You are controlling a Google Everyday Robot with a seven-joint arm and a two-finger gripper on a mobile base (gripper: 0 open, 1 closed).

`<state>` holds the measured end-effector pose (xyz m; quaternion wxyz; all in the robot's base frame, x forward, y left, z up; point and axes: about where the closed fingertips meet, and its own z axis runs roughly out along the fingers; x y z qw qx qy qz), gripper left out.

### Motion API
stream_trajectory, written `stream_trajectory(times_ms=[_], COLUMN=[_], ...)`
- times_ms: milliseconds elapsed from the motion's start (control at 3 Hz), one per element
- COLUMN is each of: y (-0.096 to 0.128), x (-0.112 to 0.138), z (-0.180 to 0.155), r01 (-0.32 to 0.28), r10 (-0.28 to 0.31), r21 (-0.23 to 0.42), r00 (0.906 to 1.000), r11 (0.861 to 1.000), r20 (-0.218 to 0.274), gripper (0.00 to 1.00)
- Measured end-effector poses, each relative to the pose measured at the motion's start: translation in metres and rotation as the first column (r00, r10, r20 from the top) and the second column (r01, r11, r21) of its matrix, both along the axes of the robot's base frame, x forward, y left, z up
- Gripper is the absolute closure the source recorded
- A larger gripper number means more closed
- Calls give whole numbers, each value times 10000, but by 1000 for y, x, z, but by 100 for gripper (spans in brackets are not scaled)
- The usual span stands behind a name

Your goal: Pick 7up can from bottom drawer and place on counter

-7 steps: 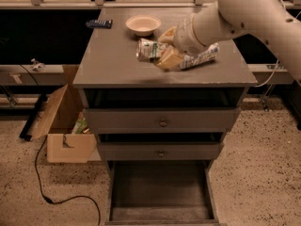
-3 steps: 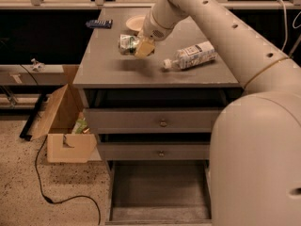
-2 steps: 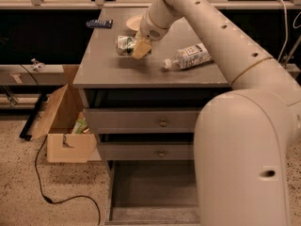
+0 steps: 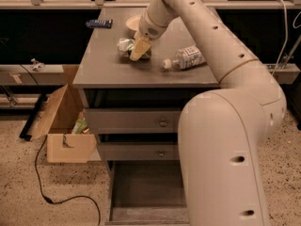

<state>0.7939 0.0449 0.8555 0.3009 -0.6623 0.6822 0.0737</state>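
The 7up can (image 4: 125, 45), silver with a green and white label, lies on its side low over the left middle of the grey counter (image 4: 99, 69). My gripper (image 4: 138, 50) reaches down from the long white arm and is open at the can, with a tan finger (image 4: 140, 48) across the can's right side. The can rests on the counter. The bottom drawer (image 4: 141, 187) is pulled open below, and its grey floor shows nothing on it. The arm's large near link hides the drawer's right part.
A clear plastic bottle (image 4: 186, 58) lies on its side on the counter right of the can. A pale bowl (image 4: 133, 22) and a dark remote (image 4: 99, 23) sit at the counter's back. An open cardboard box (image 4: 63, 126) and a black cable (image 4: 56, 197) are on the floor at left.
My gripper has carried the can leftward across the counter, away from the bottle, then slowed. The arm's big near link has swung into the right foreground.
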Motion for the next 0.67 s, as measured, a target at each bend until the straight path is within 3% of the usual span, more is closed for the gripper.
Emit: stream_trajectory(times_ms=[667], y=[-14], x=[8], z=[24], r01=[360], r10=[-371], r21=[249], r00=[9983], r11=[9990], r20=[453], gripper=[0])
